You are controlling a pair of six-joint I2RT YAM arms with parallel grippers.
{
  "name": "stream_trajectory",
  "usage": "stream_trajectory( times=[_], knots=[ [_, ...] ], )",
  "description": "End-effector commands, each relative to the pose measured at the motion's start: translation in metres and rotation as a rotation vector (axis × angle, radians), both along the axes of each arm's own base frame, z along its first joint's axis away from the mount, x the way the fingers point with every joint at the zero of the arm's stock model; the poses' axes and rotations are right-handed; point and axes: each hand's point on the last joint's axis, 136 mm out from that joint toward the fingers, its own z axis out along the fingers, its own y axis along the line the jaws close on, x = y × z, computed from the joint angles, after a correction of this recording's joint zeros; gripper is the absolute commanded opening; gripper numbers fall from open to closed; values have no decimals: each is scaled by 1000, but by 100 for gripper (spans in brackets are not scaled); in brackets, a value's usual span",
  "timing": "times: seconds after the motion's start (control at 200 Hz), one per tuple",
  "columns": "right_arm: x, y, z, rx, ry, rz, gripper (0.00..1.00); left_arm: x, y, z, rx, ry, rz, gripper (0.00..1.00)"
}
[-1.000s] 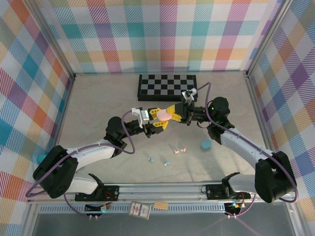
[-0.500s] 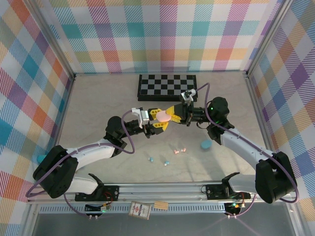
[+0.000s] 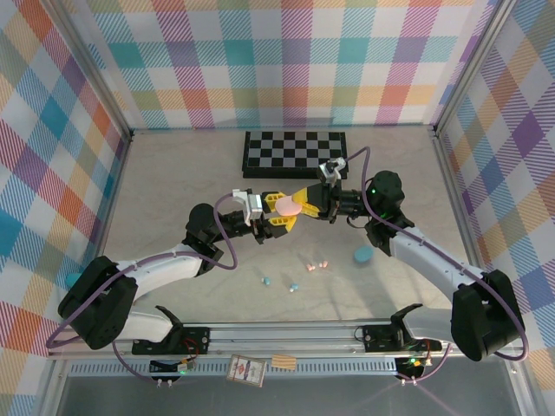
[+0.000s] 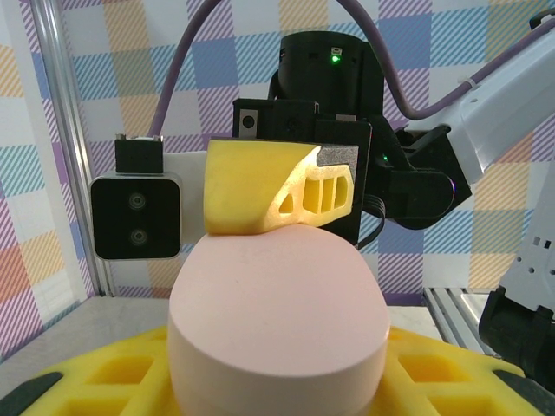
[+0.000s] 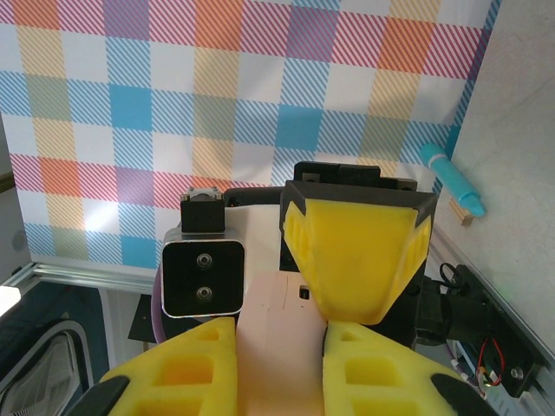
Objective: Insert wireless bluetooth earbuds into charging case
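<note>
- The earbuds lie loose on the surface [image 3: 173,191], in front of the two arm bases.
- Two pink earbuds [image 3: 322,263] sit close together. A blue-green and white one [image 3: 293,287] and a blue-green one [image 3: 267,282] lie a bit more to the left and nearer the bases.
- All of these little buds are well apart from both sets of jaws. They lie lower in the top view than the spot where the jaws meet.
- The pink case [image 3: 289,204] is up in the air over the middle of the surface, between the two arms.
- The left jaws come at the pink case from the left and are still part open around it. In the left wrist view the round pink case [image 4: 277,321] sits between the yellow fingers [image 4: 87,377], one on each side of it.
- The right jaws come from the right and pinch the same pink case. In the right wrist view the case [image 5: 276,347] is squeezed in the thin gap between the two yellow fingers [image 5: 186,368].
- The two sets of jaws are turned crosswise to each other, so one right finger [image 4: 251,195] rests on top of the case in the left wrist view.
- I cannot tell if the pink case is open or closed.
- A blue-green case [image 3: 362,254] lies on the surface just beside the right arm, to the right of the pink earbuds.
- A black and white checkerboard [image 3: 295,153] lies flat at the far side, near the back wall.
</note>
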Motion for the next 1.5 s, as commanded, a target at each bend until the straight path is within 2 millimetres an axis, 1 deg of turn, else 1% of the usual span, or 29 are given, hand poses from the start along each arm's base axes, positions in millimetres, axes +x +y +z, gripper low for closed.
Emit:
stream_trajectory(
  times=[0.0, 0.11, 0.32, 0.47, 0.52, 0.59, 0.675, 0.79, 0.885, 0.98, 1.055, 1.12, 1.18, 1.265, 1.335, 1.385, 1.495],
  knots=[
    [0, 0, 9, 5, -47, -14, 3, -14, 0, 28, -50, -91, -68, 44],
    [0, 0, 9, 3, -45, -14, 3, -15, -1, 28, -48, -92, -74, 41],
    [1, 0, 7, -3, -44, -17, 4, -15, -1, 28, -45, -92, -80, 32],
    [1, -1, 5, -19, -48, -27, 11, -15, -1, 24, -25, -92, -77, 30],
    [1, -1, 5, -23, -52, -32, 16, -15, -1, 22, -16, -90, -74, 30],
    [2, -2, 2, -42, -50, -46, 27, -15, -1, 19, -7, -87, -64, 30],
    [1, -4, 6, -64, -83, -65, 40, -14, 0, 15, 5, -77, -58, 30],
    [-1, -8, 6, -142, -123, -94, 54, -16, 0, 11, 12, -59, -68, 30],
    [1, -14, 1, -229, -167, -137, 62, -17, 1, 8, 9, -38, -73, 30],
    [1, -22, 1, -325, -282, -172, 69, -19, 2, 3, 5, -11, -79, 30],
    [-4, -27, 5, -392, -464, -154, 77, -21, 4, -2, 5, 12, -83, 30],
    [-8, -31, 6, -450, -626, -135, 82, -22, 4, -7, 11, 30, -92, 30],
    [-11, -34, 5, -496, -747, -113, 83, -24, 4, -12, 22, 46, -101, 30],
    [-18, -34, 5, -535, -919, -47, 83, -26, 3, -18, 41, 64, -116, 30],
    [-21, -34, -1, -608, -1045, -1, 85, -27, 3, -21, 52, 74, -128, 30],
    [-27, -30, -4, -641, -1156, 39, 86, -28, 3, -22, 55, 82, -135, 30],
    [-39, -21, -6, -642, -1350, 91, 89, -29, 0, -24, 59, 96, -159, 30]
  ],
)
